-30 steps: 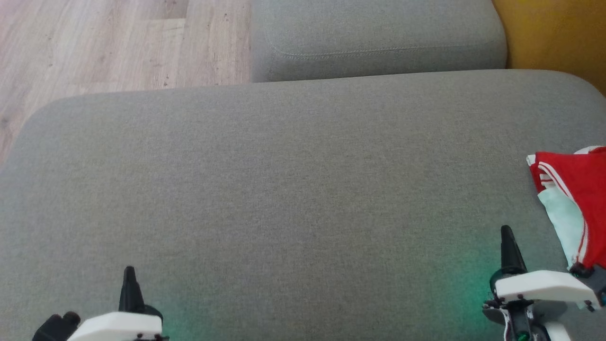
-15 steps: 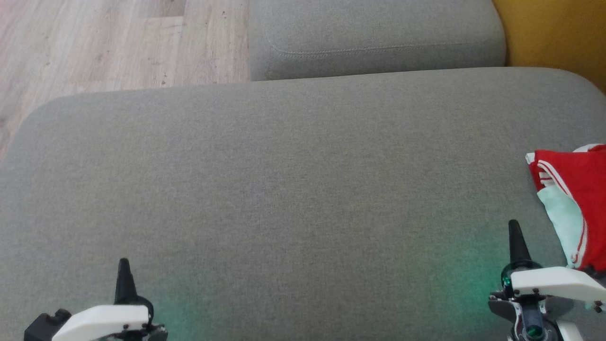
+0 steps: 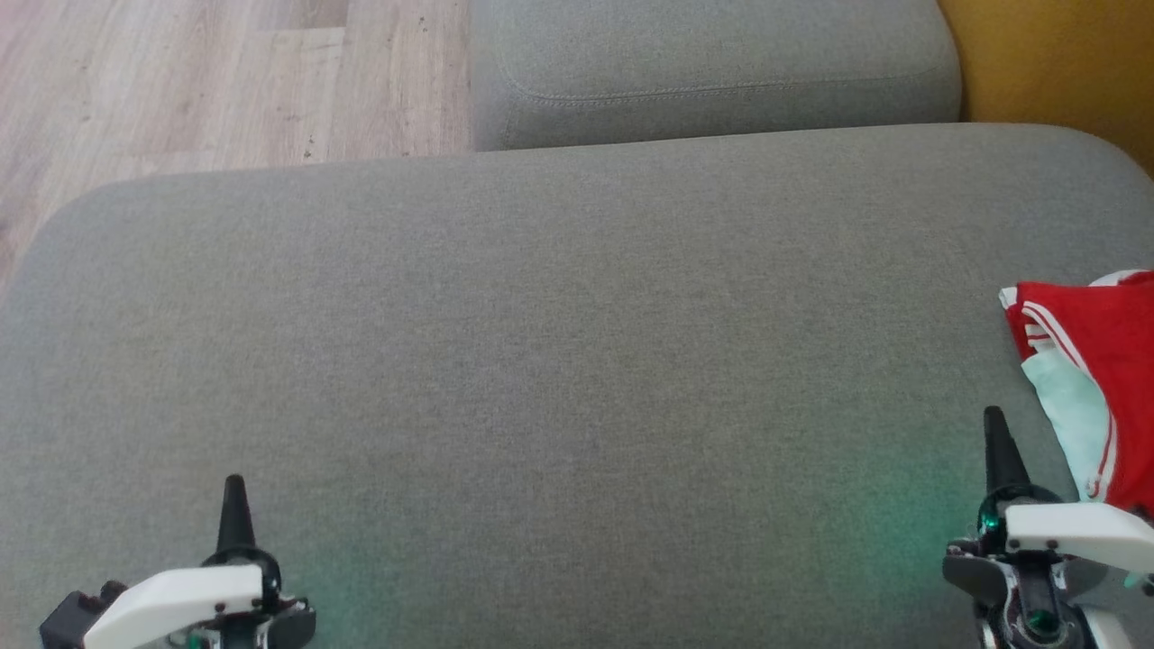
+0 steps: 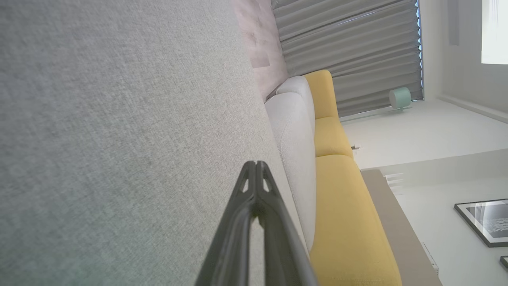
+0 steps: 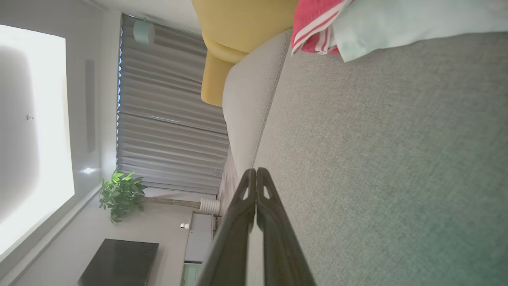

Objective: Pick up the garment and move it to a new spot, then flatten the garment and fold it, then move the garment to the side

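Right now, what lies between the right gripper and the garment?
Only a narrow strip of bare grey cushion lies between the right gripper and the garment; the head view shows it.

Home, a living room.
Broad grey couch (image 3: 577, 315) on pale wood floor (image 3: 180, 81); yellow couch (image 4: 341, 198) touching it; long grey curtains (image 4: 349, 51) down one wall; potted plant (image 5: 121, 194) near them; framed picture (image 4: 484, 220) on a white wall; low dark slab (image 5: 119, 262) beyond the plant, table or screen, cannot tell; red-and-white garment (image 3: 1095, 379) lying on the grey couch.
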Controlling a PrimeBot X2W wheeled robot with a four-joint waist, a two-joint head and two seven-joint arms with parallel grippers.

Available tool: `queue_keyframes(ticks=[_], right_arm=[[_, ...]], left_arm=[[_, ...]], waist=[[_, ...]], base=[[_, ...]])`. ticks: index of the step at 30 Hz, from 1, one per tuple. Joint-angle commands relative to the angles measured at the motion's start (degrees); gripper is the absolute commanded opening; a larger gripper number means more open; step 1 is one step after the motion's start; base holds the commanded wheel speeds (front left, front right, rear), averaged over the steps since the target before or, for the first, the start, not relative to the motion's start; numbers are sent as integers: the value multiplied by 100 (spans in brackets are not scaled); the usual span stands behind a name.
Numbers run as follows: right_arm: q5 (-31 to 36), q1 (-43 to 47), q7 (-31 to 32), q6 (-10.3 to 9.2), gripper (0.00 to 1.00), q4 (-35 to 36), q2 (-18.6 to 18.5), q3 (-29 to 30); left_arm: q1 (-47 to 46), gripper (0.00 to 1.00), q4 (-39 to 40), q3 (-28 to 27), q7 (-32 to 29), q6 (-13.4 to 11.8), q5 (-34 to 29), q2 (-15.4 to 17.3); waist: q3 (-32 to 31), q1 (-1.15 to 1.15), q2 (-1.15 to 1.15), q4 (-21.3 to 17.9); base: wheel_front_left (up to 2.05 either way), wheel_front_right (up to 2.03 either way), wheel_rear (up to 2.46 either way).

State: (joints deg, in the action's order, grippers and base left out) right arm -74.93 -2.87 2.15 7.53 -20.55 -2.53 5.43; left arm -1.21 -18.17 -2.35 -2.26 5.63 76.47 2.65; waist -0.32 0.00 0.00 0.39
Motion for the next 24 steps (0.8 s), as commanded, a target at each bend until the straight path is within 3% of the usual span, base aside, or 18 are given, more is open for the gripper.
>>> queue_keyframes(ticks=[1, 24], right_arm=[[-234, -307, 69, -4, 0, 280, -29, -63], [-1723, -331, 434, -4, 0, 652, -34, 109]], left_arm=[[-310, 0, 215, -236, -56, 53, 197, 19], [-499, 0, 410, -416, -422, 186, 1571, 22]], waist=[[4, 0, 0, -3], [49, 0, 0, -39]], base=[[0, 0, 0], [0, 0, 0]])
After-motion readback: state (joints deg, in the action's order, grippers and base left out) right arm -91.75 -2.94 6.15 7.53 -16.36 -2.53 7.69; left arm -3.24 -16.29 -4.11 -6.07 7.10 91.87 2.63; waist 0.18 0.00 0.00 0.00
